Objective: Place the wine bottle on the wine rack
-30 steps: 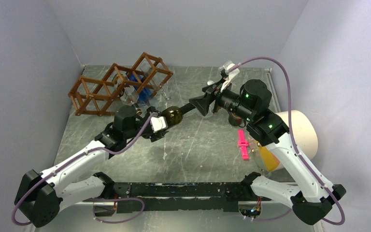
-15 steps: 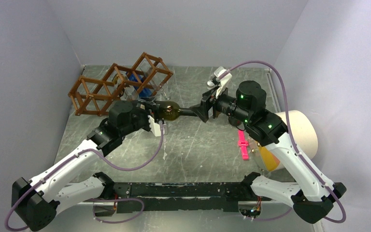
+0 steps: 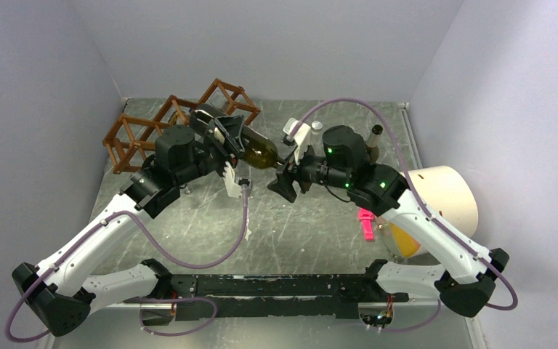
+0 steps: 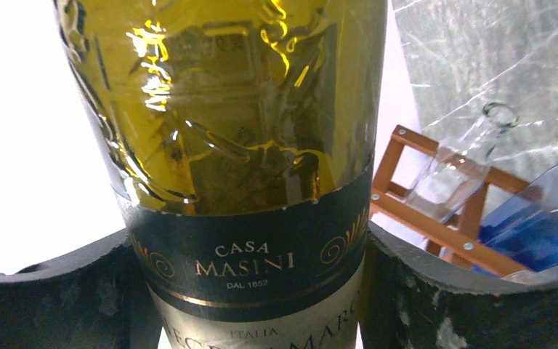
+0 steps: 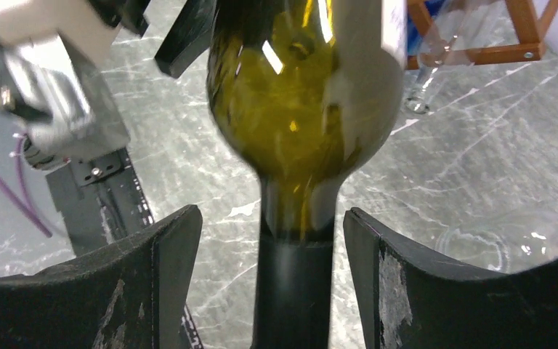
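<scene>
I hold one wine bottle [image 3: 260, 153] in my left gripper [image 3: 229, 139], whose two fingers press on either side of the labelled body. The bottle lies tilted above the table [image 3: 312, 240], with its base toward ten o'clock and its neck toward four o'clock. My right gripper [image 5: 270, 218] stands spread around the neck, with a gap on each side, so it is not gripping. The base end reaches the one wine rack [image 3: 134, 142], which sits at about eleven o'clock on the table; I cannot tell whether the base is inside a cell or only in front of it. Two other bottles lie at the rack, one of clear glass [image 4: 456, 171] and one blue [image 4: 545, 218]. At four o'clock lie one pink clip-like piece [image 3: 365, 224] and one cream cylinder [image 3: 447, 200].
</scene>
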Available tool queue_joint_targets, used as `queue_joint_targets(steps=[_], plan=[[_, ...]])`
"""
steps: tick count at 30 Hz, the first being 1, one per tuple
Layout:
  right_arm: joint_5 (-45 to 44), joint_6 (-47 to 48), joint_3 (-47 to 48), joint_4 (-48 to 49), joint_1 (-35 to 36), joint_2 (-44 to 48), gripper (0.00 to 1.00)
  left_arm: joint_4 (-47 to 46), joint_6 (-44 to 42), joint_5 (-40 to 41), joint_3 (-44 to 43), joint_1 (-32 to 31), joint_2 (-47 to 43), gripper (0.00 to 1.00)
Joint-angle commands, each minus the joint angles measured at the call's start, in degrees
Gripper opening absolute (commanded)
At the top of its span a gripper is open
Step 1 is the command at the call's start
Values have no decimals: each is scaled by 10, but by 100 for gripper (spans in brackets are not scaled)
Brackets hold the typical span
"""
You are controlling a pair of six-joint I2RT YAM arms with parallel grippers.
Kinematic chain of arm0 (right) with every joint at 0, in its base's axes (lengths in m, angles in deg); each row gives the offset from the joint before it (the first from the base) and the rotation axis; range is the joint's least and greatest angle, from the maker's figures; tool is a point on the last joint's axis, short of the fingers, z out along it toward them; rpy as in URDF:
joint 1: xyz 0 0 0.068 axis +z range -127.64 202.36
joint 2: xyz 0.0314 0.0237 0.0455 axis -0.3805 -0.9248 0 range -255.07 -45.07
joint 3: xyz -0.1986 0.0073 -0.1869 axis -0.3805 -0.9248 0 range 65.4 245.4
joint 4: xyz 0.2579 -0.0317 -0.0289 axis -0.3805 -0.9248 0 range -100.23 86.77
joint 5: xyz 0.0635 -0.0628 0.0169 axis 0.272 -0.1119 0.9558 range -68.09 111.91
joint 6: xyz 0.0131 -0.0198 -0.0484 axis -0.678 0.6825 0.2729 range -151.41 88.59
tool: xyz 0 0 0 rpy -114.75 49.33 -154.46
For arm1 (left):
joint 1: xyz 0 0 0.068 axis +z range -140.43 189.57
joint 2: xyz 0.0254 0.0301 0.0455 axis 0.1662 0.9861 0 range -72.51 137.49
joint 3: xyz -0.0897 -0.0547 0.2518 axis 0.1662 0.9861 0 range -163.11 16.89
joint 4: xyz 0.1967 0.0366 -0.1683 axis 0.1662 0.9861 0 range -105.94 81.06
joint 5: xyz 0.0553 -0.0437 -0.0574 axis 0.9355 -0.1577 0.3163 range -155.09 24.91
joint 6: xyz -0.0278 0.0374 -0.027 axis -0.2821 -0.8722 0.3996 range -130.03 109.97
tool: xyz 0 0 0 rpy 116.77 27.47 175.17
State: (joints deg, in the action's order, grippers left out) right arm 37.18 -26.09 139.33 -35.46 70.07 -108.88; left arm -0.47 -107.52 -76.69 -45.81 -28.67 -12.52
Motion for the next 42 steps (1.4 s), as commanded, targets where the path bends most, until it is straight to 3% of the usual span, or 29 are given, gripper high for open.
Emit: queue_joint_targets(steps=[1,7,17,23,26,29,31,32,34,36,37,42], plan=[[-62,0,45,-24,13,-32,74,-15,-105,17,-31,-20,7,7],[-70,-10,57,-24,15,-53,72,-20,-122,34,-27,-28,13,7],[-65,-29,23,-17,15,-66,71,-24,-72,4,-41,-28,7,7],[-54,-37,19,-22,15,-73,64,0,-12,9,-70,-29,15,7],[-59,-43,18,-19,15,-74,52,2,15,13,-76,-28,16,7],[-64,-46,25,-19,15,-75,20,3,46,17,-78,-29,17,8],[-75,-50,22,-4,15,-66,0,9,84,13,-81,-29,18,16],[-86,-53,19,7,15,-60,0,11,93,12,-78,-28,17,23],[-112,-58,12,26,16,-48,0,-11,104,10,-51,-29,8,49],[-134,-64,10,39,15,-38,0,-51,107,9,-5,-28,-7,99],[-147,-67,11,44,15,-34,0,-65,108,8,9,-29,-13,95],[-212,-89,12,64,16,-16,0,-41,126,13,26,-29,-17,95]])
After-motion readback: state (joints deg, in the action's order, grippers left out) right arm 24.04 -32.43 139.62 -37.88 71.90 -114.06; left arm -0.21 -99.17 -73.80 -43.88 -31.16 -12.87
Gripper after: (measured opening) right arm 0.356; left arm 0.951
